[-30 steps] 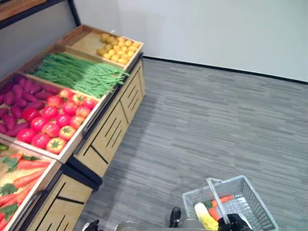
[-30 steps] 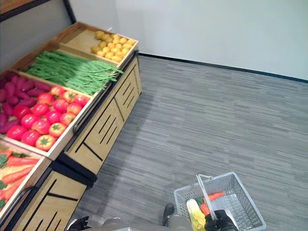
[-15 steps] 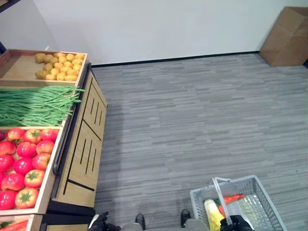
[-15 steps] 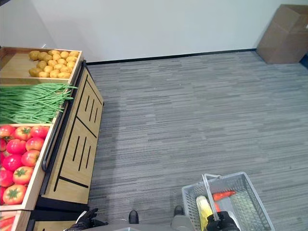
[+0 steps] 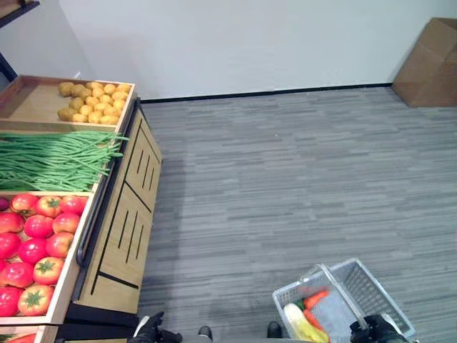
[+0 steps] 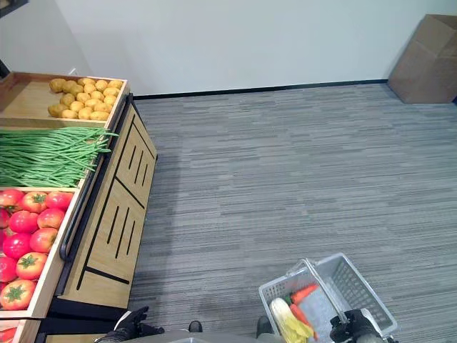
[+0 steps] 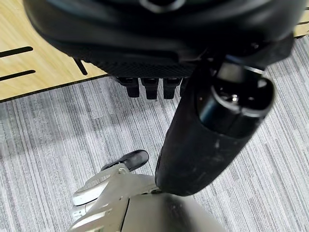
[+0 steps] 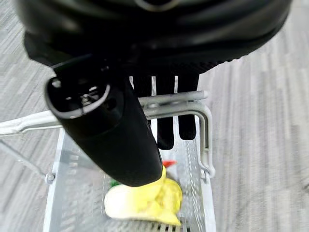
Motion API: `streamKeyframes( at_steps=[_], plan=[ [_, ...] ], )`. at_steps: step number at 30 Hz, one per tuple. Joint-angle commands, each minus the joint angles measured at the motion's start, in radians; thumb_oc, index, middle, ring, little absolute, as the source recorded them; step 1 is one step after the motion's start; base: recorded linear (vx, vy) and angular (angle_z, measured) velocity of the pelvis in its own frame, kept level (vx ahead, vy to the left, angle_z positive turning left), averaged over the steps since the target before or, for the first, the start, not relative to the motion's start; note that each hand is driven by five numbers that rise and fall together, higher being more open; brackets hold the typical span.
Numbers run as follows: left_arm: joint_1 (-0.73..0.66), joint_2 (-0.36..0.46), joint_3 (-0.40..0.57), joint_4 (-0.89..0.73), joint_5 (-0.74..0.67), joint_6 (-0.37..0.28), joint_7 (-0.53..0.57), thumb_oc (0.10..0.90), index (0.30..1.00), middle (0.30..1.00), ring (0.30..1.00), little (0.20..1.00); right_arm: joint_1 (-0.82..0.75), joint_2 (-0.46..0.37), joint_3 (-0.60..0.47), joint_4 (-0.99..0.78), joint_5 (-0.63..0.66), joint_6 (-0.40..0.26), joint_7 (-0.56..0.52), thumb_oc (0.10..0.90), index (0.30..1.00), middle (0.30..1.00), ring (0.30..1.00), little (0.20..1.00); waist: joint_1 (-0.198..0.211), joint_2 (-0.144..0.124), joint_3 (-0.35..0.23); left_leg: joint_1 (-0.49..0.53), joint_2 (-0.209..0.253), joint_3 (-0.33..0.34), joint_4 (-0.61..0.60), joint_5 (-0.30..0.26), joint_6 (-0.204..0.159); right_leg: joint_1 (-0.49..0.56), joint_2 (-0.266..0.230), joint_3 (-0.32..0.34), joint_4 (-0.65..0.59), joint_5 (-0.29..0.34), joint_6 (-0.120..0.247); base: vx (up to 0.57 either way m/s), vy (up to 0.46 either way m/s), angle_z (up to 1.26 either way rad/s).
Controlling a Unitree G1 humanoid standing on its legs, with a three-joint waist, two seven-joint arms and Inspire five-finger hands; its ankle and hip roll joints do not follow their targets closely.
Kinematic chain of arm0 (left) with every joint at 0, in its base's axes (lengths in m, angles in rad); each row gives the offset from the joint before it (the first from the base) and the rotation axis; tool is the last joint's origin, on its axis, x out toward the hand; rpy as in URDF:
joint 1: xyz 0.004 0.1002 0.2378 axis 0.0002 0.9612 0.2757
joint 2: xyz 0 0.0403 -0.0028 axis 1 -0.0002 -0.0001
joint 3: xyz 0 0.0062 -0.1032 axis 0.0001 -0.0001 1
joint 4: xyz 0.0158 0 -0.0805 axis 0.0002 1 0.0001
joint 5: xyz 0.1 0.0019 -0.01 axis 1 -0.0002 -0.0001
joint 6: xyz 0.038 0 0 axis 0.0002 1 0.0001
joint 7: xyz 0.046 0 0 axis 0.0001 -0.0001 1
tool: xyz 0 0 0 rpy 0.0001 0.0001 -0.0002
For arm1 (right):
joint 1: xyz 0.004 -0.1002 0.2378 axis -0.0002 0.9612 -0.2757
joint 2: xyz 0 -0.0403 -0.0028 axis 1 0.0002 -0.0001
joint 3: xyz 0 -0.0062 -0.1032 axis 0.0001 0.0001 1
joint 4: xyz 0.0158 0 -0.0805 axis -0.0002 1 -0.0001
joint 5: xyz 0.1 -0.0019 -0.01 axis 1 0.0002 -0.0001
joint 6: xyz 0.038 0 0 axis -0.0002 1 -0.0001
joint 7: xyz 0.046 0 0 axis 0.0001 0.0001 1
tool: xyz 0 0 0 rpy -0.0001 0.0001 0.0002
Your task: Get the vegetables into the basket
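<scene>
Fingers [image 8: 165, 126] of our right hand [image 5: 377, 330] curl round the handle [image 8: 169, 108] of the basket [image 6: 357, 284]; inside it lie napa cabbage and carrot [image 5: 314, 297]. Our left hand [image 6: 131, 326], well apart from the basket, hangs with straight, empty fingers [image 7: 151, 87].

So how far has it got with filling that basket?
Partly done: the basket already holds a carrot and a yellow-white napa cabbage. The right hand has its fingers hooked round the handle. The left hand holds nothing; tomatoes and green beans remain on the stand.
</scene>
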Motion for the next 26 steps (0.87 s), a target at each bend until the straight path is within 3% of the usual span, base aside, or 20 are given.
streamKeyframes(
  at_steps=[1,2,3,11,18,22,23,26],
  plan=[
    [-0.043,0.01,0.025,0.04,0.029,-0.009,-0.008,0.9,1.0,1.0,1.0,1.0,-0.088,-0.071,0.014,0.032,-0.01,-0.034,-0.027,0.437,0.352,0.352,0.352,0.352,0.011,-0.073,0.023,0.006,0.041,-0.006,-0.03,0.033,-0.088,0.027,-0.057,-0.016,0.015,0.015,0.063,0.03,-0.076,0.09],
    [-0.041,0.01,0.026,0.04,0.03,-0.009,-0.008,0.9,1.0,1.0,1.0,1.0,-0.087,-0.074,0.014,0.036,-0.012,-0.033,-0.026,0.643,0.64,0.64,0.64,0.64,0.011,-0.071,0.022,0.005,0.043,-0.007,-0.03,0.033,-0.09,0.029,-0.057,-0.018,0.012,0.015,0.063,0.03,-0.075,0.12],
    [-0.037,0.009,0.021,0.037,0.035,-0.01,-0.009,0.9,1.0,1.0,1.0,1.0,-0.093,-0.084,0.009,0.045,-0.009,-0.032,-0.022,0.9,1.0,1.0,1.0,1.0,0.012,-0.066,0.022,0.003,0.044,-0.011,-0.03,0.035,-0.092,0.034,-0.055,-0.022,0.006,0.016,0.062,0.02,-0.051,0.11],
    [-0.041,0.013,0.001,0.023,0.041,-0.009,0.001,0.9,1.0,1.0,1.0,1.0,-0.131,-0.132,-0.018,0.085,0.0,-0.017,-0.043,0.9,1.0,1.0,1.0,1.0,0.017,-0.047,0.035,-0.013,0.046,-0.009,-0.03,0.037,-0.094,0.015,-0.052,-0.015,-0.006,0.029,0.063,-0.01,-0.022,0.02],
    [-0.042,0.01,0.011,0.029,0.044,-0.009,0.001,0.9,1.0,1.0,1.0,1.0,-0.081,-0.074,0.0,0.08,0.0,-0.016,-0.019,0.9,1.0,1.0,1.0,1.0,0.009,-0.054,0.03,-0.005,0.038,-0.008,-0.03,0.025,-0.089,0.021,-0.058,-0.015,-0.009,0.033,0.066,0.0,0.0,0.0],
    [-0.049,0.012,0.033,0.041,0.047,-0.009,-0.001,0.9,1.0,1.0,1.0,1.0,-0.014,0.038,0.044,0.039,0.012,-0.025,0.034,0.9,1.0,1.0,1.0,1.0,-0.003,-0.07,0.02,0.009,0.032,-0.011,-0.03,0.018,-0.085,0.028,-0.064,-0.014,0.003,0.032,0.065,-0.01,0.031,0.0],
    [-0.048,0.012,0.052,0.055,0.045,-0.01,-0.004,0.9,1.0,1.0,1.0,1.0,0.035,0.106,0.05,0.038,0.055,-0.03,0.081,0.9,1.0,1.0,1.0,1.0,-0.013,-0.08,0.009,0.015,0.028,-0.014,-0.03,0.014,-0.084,0.031,-0.066,-0.016,0.013,0.027,0.065,-0.01,0.053,0.02],
    [-0.036,0.003,0.068,0.072,0.042,-0.007,-0.014,0.9,1.0,1.0,1.0,1.0,0.092,0.203,0.024,0.057,0.182,-0.027,0.141,0.9,1.0,1.0,1.0,1.0,-0.025,-0.087,-0.007,0.027,0.025,-0.015,-0.03,0.01,-0.082,0.034,-0.068,-0.013,0.031,0.017,0.063,-0.01,0.067,-0.02]
  ],
)
